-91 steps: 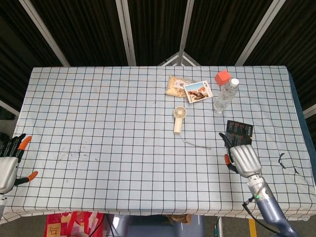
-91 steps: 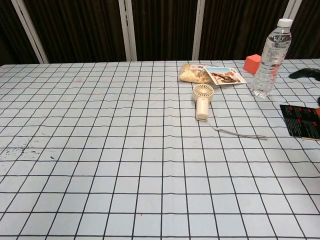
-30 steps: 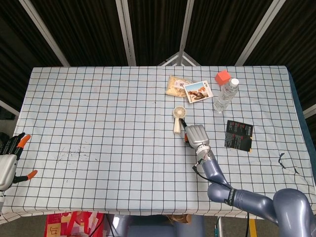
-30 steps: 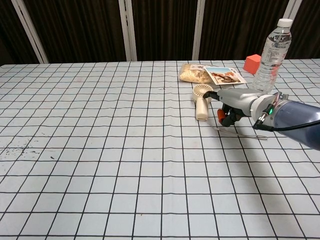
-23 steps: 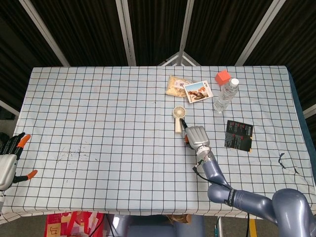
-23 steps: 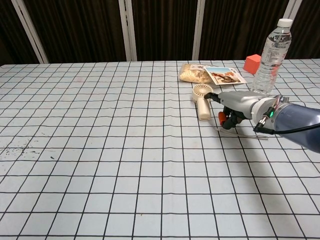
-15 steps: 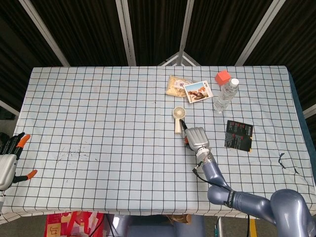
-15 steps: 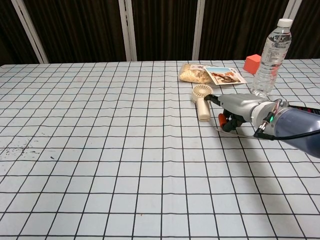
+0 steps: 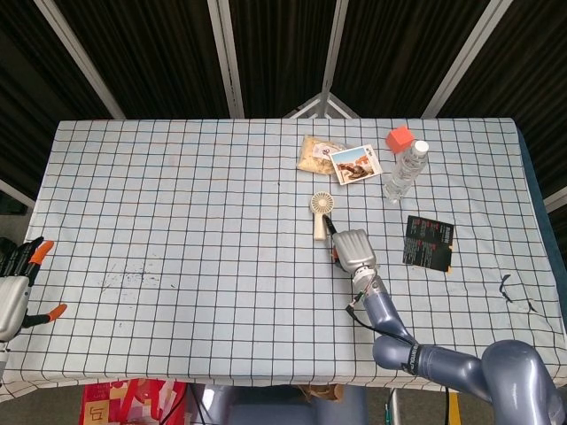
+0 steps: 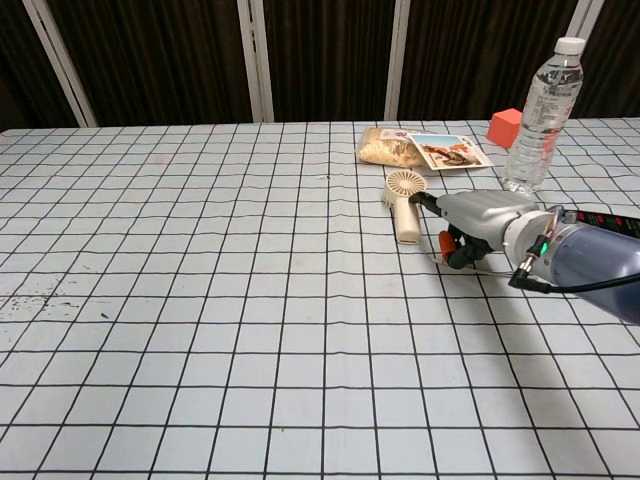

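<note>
A small cream handheld fan [image 9: 320, 215] [image 10: 404, 205] lies flat on the checked tablecloth [image 9: 195, 204], head toward the far edge. My right hand [image 9: 353, 248] [image 10: 472, 224] rests low over the table just right of the fan's handle. Its fingers reach toward the handle and one dark fingertip [image 10: 415, 198] is at the handle's side. The orange-tipped thumb sits underneath, apart from the fingers. The hand covers most of the fan's cord and I see nothing gripped. My left hand [image 9: 14, 285] hovers at the table's near left edge, fingers spread, holding nothing.
Behind the fan lie a snack bag [image 9: 314, 152] [image 10: 385, 147] and a picture card [image 9: 355, 164] [image 10: 450, 150]. A red cube [image 9: 400, 138] [image 10: 505, 125] and an upright water bottle [image 9: 405, 171] [image 10: 541, 105] stand at the far right. A black booklet [image 9: 429, 242] lies right of my right hand.
Three seconds ago my right hand was beside the black booklet; it has moved left to the fan. Over the last second it settled slightly closer to the handle. The left hand stayed put.
</note>
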`<state>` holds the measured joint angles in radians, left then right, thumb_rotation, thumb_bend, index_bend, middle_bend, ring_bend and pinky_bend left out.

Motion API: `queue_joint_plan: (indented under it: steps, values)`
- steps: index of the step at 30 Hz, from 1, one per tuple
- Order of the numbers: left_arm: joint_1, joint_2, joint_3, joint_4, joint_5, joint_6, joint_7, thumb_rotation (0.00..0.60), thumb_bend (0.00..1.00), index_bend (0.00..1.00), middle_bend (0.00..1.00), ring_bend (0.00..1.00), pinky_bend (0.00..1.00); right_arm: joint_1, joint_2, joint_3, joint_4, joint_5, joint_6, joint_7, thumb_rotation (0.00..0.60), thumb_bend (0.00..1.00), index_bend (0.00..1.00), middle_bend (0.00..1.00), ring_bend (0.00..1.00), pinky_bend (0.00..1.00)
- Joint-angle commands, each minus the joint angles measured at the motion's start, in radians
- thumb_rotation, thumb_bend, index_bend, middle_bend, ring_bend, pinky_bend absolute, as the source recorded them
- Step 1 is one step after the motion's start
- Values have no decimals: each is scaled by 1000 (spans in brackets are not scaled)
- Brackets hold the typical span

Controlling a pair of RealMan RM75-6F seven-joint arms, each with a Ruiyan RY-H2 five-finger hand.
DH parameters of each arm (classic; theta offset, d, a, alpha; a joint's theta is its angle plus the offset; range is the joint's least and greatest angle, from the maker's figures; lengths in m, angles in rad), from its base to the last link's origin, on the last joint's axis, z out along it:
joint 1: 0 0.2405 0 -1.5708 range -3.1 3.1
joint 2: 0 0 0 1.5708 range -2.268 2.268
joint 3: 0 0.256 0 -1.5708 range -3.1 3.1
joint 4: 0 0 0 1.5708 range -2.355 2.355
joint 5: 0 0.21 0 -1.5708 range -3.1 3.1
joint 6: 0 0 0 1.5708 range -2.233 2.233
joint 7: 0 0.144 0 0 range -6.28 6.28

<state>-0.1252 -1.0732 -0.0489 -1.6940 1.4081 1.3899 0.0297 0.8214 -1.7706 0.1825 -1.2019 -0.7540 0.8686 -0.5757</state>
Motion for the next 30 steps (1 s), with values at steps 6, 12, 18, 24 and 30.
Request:
queue_joint_plan:
  steps: [6, 12, 18, 24, 30]
  values:
    - [0, 0, -2, -2, -5, -1, 1, 600, 88, 0, 0, 0, 0, 5, 31, 30, -67, -29, 46, 9, 600, 831, 0, 817, 919, 897]
    - [1, 0, -2, -2, -5, 3, 2, 600, 88, 0, 0, 0, 0, -11, 84, 45, -154, -104, 117, 36, 600, 830, 0, 817, 920, 896]
    - [4, -1, 0, -2, 2, 11, 3, 600, 88, 0, 0, 0, 0, -88, 212, 9, -310, -203, 221, 67, 600, 831, 0, 817, 920, 897]
    - [7, -3, 2, -2, 12, 21, 6, 600, 88, 0, 0, 0, 0, -170, 318, -44, -416, -276, 296, 102, 600, 830, 0, 815, 902, 884]
    - [13, -8, 6, 2, 30, 39, 18, 600, 88, 0, 0, 0, 0, -300, 466, -153, -521, -415, 412, 168, 600, 747, 0, 450, 449, 463]
